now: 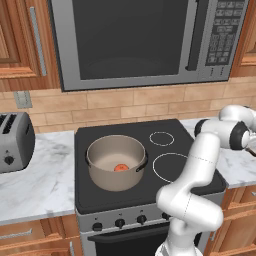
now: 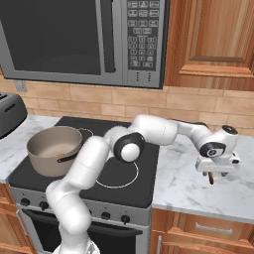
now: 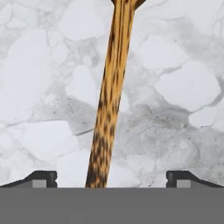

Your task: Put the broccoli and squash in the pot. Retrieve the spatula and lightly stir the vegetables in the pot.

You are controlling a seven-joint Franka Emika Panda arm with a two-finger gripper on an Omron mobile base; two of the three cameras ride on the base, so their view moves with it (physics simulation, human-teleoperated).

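Observation:
The spatula (image 3: 111, 87) lies on the white marble counter; its speckled light-brown wooden handle runs up the middle of the hand view. My gripper (image 3: 111, 179) hangs just above it, open, with one dark fingertip (image 3: 43, 178) on each side of the handle and clear of it. In the right base view the gripper (image 2: 214, 174) points down over the counter to the right of the stove. The beige pot (image 1: 116, 177) stands on the front left burner with the orange-red squash (image 1: 120, 168) on its pale bottom. The broccoli is hidden.
A black stovetop (image 1: 170, 145) with ring burners lies between pot and gripper. A microwave (image 1: 145, 40) hangs above it. A grey toaster (image 1: 15, 142) stands on the left counter (image 1: 40, 185). Wooden cabinets (image 2: 213, 39) are above the right counter (image 2: 198, 193).

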